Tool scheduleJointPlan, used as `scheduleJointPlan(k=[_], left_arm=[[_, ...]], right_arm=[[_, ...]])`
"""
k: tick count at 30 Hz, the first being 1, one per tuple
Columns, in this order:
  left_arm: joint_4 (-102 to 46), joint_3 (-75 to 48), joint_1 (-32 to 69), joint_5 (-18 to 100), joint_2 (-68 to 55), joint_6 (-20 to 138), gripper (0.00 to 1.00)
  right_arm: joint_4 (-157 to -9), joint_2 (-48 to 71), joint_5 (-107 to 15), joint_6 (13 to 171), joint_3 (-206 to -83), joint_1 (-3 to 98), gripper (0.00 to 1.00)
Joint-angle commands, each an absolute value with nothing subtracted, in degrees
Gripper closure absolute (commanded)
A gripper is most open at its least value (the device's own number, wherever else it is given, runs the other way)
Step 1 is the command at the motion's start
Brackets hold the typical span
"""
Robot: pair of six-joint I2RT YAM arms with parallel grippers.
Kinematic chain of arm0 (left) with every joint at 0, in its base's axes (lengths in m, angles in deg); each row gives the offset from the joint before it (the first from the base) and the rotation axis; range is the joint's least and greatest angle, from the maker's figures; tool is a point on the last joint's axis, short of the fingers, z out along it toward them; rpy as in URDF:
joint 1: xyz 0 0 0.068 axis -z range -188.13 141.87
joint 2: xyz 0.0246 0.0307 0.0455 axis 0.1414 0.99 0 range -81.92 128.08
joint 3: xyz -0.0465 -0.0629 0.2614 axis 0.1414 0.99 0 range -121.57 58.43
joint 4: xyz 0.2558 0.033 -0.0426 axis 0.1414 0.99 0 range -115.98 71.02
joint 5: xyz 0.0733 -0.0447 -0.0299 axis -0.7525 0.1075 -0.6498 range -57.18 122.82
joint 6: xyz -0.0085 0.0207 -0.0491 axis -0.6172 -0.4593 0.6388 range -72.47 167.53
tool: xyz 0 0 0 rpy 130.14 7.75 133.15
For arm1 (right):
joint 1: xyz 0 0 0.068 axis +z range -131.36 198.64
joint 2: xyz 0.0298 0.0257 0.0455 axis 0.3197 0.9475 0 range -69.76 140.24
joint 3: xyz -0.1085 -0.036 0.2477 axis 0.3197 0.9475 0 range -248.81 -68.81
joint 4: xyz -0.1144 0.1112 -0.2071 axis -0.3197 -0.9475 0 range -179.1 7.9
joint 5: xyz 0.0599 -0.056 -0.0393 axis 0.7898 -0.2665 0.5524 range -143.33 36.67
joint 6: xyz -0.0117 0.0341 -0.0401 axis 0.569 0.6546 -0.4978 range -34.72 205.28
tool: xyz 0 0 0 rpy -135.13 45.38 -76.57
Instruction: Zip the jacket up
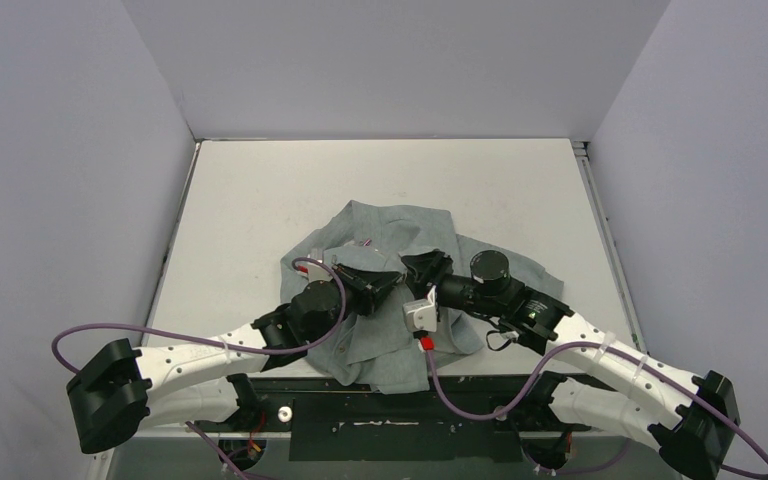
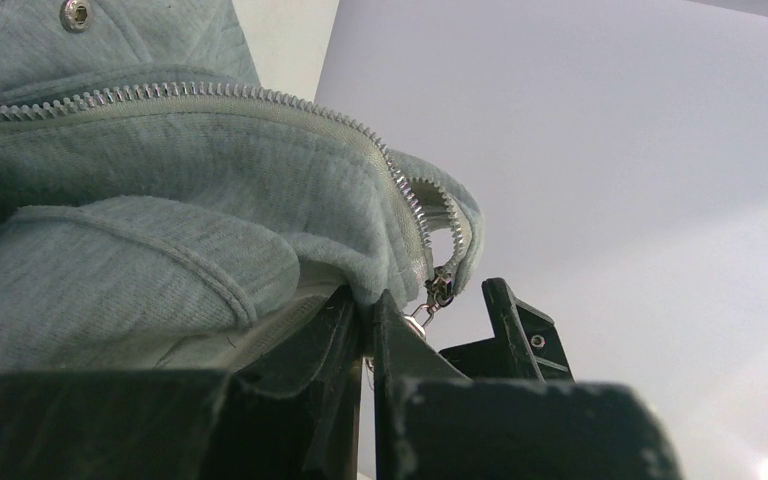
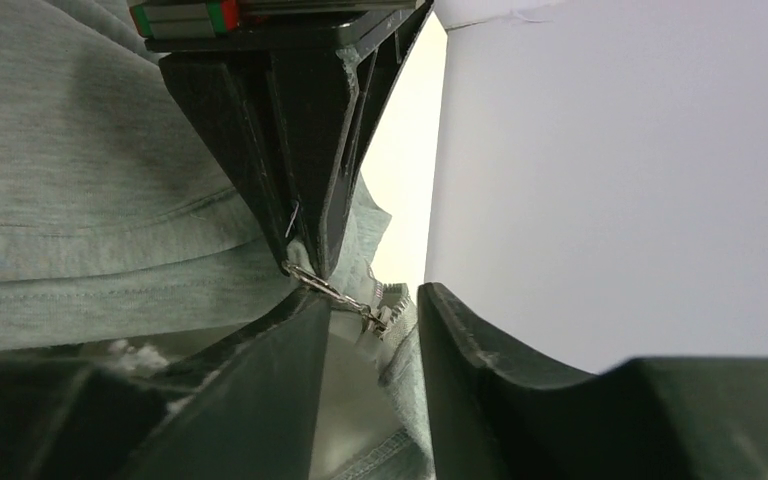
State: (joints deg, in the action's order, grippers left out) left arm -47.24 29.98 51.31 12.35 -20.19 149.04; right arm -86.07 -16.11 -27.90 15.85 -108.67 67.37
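Item: light heather-grey sweatshirt-fabric jacket [image 1: 385, 222], crumpled mid white table [image 1: 260, 180], toward its near edge.
Left gripper [image 2: 365, 310]: pressed together on jacket hem beside the zipper, anchoring it.
Right gripper [image 3: 375, 300]: spread, straddling small metal zipper slider [image 3: 380, 316], apparently to grasp it.

A white worktop [image 1: 260, 190] is carrying one thing only. A light grey jacket [image 1: 390, 225] is lying crumpled directly on its near half, roughly midway between the sides, its lower part reaching the near edge.
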Motion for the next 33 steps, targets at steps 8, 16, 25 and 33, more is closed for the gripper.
scheduleJointPlan(k=[8,16,25,33], left_arm=[[-50.5,29.3,51.0,13.1,-19.9,149.1,1.0],[-50.9,29.2,51.0,13.6,-19.4,149.1,1.0],[-51.0,29.0,50.9,13.7,-19.3,149.0,1.0],[-51.2,29.0,51.0,13.9,-19.3,149.1,1.0]], right_arm=[[-91.1,-14.9,-24.4,12.9,-113.9,67.1,0.56],[-94.4,-13.7,-23.5,12.2,-116.0,67.4,0.63],[-97.9,-11.9,-24.8,11.1,-117.5,68.5,0.67],[-99.4,-10.8,-25.5,10.7,-118.7,68.9,0.8]])
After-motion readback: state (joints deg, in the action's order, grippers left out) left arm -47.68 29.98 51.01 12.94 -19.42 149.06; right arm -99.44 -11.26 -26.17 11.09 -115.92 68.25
